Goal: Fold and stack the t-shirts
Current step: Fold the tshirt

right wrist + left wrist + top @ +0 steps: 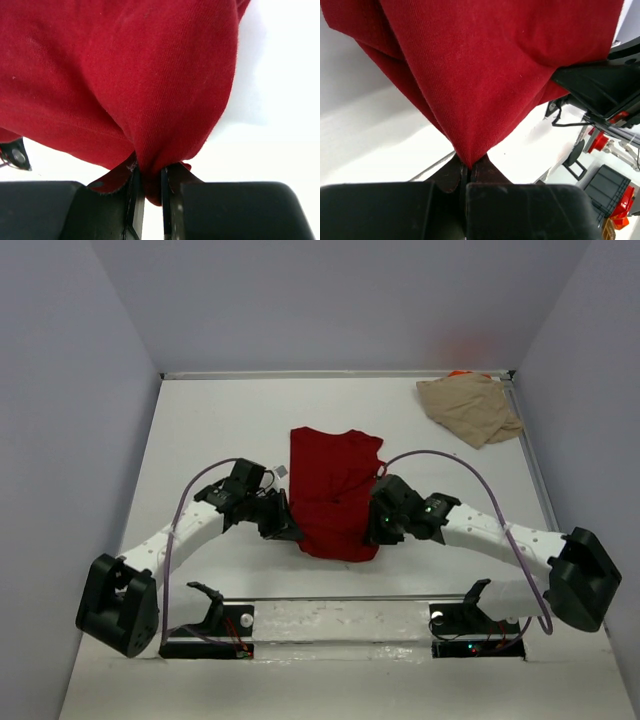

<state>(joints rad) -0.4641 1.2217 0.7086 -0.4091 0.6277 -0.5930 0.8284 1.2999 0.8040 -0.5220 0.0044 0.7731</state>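
The dark red t-shirt lies in the middle of the white table. My left gripper is shut on its near left corner; the left wrist view shows the red cloth pinched between the jaws and hanging up from them. My right gripper is shut on its near right corner; the red cloth bunches between the jaws in the right wrist view. The tan t-shirt lies crumpled at the far right corner, with a sliver of orange fabric behind it.
The table's raised rim runs along the back and right side. The two arm bases sit on a rail at the near edge. Grey walls surround the table.
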